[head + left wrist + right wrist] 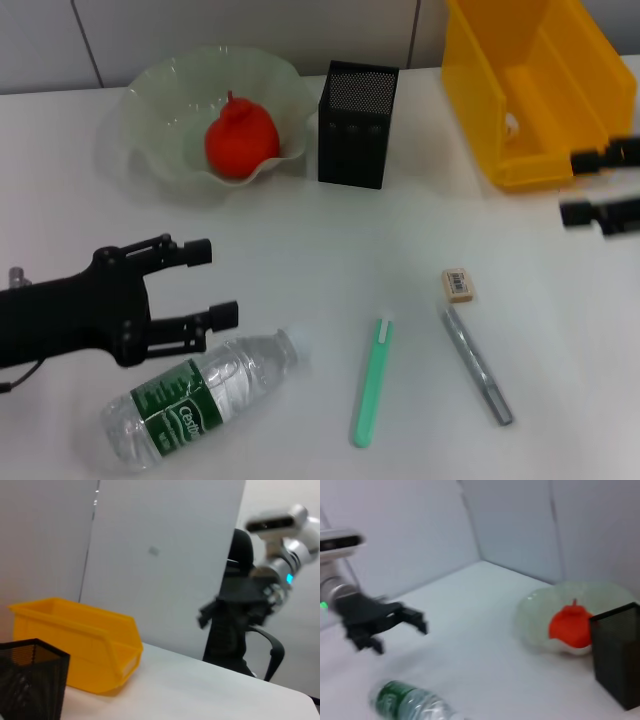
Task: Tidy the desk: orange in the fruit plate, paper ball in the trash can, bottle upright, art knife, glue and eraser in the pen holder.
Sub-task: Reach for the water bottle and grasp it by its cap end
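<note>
The orange (240,140) lies in the pale-green fruit plate (150,110) at the back left. The black mesh pen holder (357,125) stands to its right, and the yellow trash can (540,90) at the back right. The bottle (195,400) lies on its side at the front left. My left gripper (215,283) is open just above and behind it, holding nothing. The eraser (458,284), a grey art knife (477,365) and a green glue stick (373,382) lie at the front centre. My right gripper (572,186) hangs open and empty at the right edge, in front of the trash can. I can make out the paper ball in the trash can.
The left wrist view shows the trash can (75,645), the pen holder (30,680) and my right gripper (215,612) farther off. The right wrist view shows my left gripper (401,638) over the bottle (410,702), with the orange (570,625) in the plate. White walls stand behind the table.
</note>
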Controlling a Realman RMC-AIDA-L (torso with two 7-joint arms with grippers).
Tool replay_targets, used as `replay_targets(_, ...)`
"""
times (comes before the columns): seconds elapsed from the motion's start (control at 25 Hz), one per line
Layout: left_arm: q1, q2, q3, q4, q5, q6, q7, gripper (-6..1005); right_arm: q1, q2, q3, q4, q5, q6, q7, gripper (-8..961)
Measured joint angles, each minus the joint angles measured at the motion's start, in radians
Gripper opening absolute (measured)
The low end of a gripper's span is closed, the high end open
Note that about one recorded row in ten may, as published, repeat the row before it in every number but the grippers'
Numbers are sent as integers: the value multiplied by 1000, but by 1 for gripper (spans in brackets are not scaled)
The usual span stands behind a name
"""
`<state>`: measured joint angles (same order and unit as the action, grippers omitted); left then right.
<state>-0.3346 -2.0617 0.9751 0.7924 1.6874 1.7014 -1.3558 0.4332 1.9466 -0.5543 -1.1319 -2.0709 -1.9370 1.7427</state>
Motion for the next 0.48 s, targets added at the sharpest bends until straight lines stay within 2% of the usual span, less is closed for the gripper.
replay_targets(0.24,-26,-2,9,54,30,-39,-119,832,-49,-39,39,243,7,-1,-270,814)
replay_targets(0.36,-42,-7,45,139,72,-73,-240,831,-67,-59,44,339,7,-32,-380,814)
replay_targets(0.48,-44,-7,80,188,90,-98,-309,831,-93,-62,55,365,10,-67,-459,814)
